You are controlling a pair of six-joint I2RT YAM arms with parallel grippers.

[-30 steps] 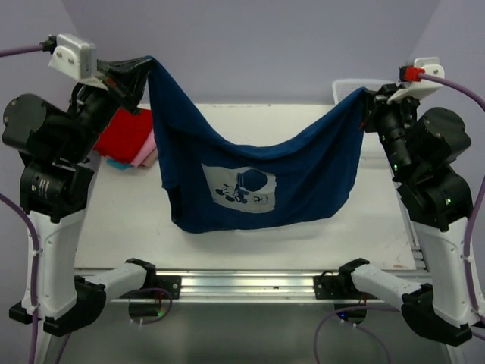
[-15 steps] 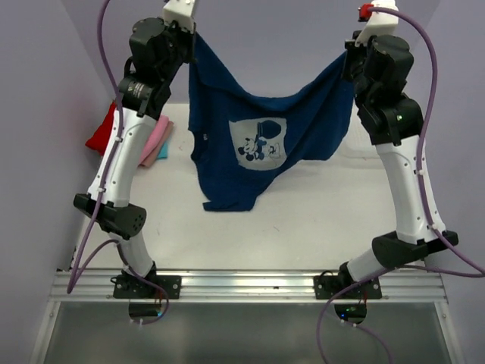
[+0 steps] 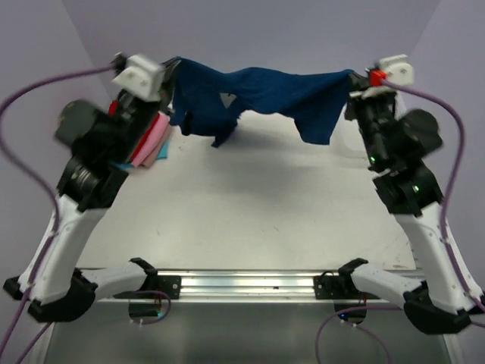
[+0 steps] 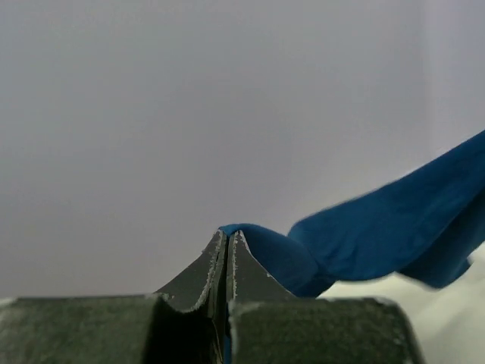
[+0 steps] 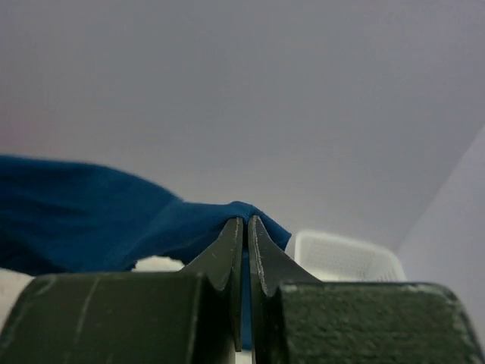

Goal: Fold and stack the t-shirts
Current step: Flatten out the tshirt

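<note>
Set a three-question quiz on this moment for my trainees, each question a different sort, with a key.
1. True or false: only the left gripper holds the navy t-shirt.
2. The folded pink t-shirt lies: A) on the robot's left side; B) on its right side; C) under the navy one.
3. Fill in: past the right gripper, its wrist view shows a white mesh ____.
Key: 1 false, both grippers are shut on it; 2 A; 3 basket.
</note>
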